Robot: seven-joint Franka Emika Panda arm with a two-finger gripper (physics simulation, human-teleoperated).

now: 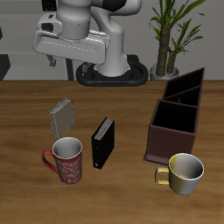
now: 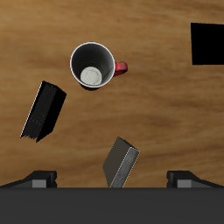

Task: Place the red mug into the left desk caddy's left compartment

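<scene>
red mug [image 2: 93, 66] well below parted jaws

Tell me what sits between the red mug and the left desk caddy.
In the exterior view, a small black upright book stands between the red mug and the left desk caddy; the rest is bare wood.

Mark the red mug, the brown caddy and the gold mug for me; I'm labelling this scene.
red mug [image 1: 67, 160], exterior view, patterned side wall.
brown caddy [image 1: 170, 136], exterior view, front end wall.
gold mug [image 1: 185, 178], exterior view, outer wall below rim.
</scene>
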